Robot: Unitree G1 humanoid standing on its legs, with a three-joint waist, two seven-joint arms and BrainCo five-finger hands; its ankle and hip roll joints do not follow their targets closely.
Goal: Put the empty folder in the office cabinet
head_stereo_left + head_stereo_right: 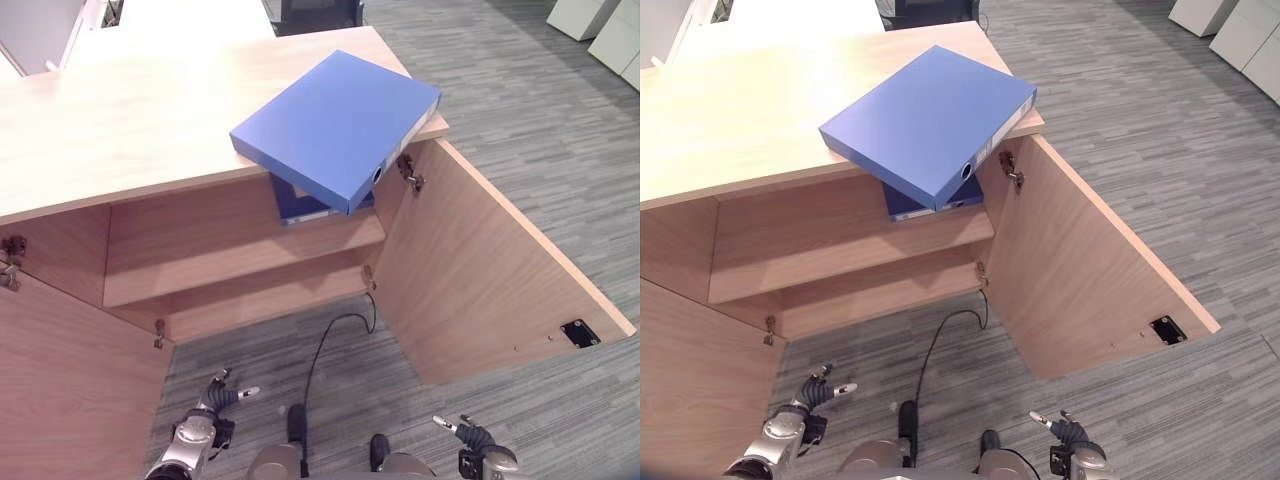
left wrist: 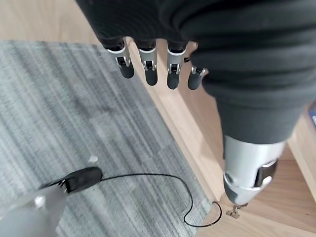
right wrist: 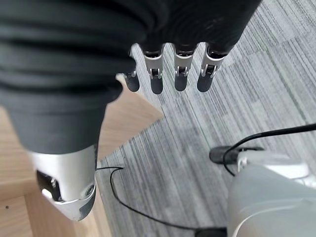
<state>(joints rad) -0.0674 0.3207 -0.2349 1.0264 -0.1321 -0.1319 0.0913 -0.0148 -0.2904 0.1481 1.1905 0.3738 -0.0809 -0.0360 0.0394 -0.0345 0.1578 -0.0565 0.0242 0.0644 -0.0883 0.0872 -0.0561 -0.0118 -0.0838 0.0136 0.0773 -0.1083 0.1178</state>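
The blue folder [image 1: 335,125] lies flat on the cabinet [image 1: 120,130] top, one corner jutting past the front edge above the open compartment. Inside, a second blue folder [image 1: 300,205] rests on the upper shelf [image 1: 230,265]. Both doors [image 1: 480,270] stand open. The left hand [image 1: 222,395] and right hand [image 1: 470,437] hang low over the carpet [image 1: 560,130], fingers straight, holding nothing.

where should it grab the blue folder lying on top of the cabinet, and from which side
Probably by the spine end that juts past the cabinet top's front edge. The blue folder lies flat with that end overhanging the open cabinet, so fingers can go under it from the front, thumb on top. Both the left hand and right hand hang low and open.
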